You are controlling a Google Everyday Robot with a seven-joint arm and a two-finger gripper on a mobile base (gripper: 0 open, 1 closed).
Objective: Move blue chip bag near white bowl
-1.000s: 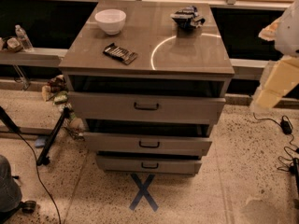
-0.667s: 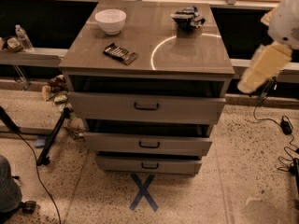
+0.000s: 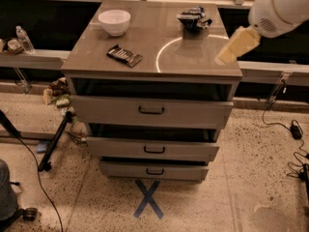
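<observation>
The blue chip bag (image 3: 194,18) lies crumpled at the back right of the cabinet top (image 3: 159,35). The white bowl (image 3: 114,21) stands at the back left of the same top, well apart from the bag. My gripper (image 3: 235,46) reaches in from the right on a white arm (image 3: 280,6). Its tan end hangs over the right front part of the top, in front of the bag and to its right, not touching it. It holds nothing that I can see.
A flat dark packet with light stripes (image 3: 124,55) lies front left of centre. The cabinet's three drawers (image 3: 152,111) are slightly pulled out. A water bottle (image 3: 25,38) stands on a left ledge. A stand leg (image 3: 53,141) and cables (image 3: 292,129) lie on the floor.
My arm has swung left and up from beside the cabinet, so the gripper is now over the cabinet top's right side. The bag, bowl and packet have not moved.
</observation>
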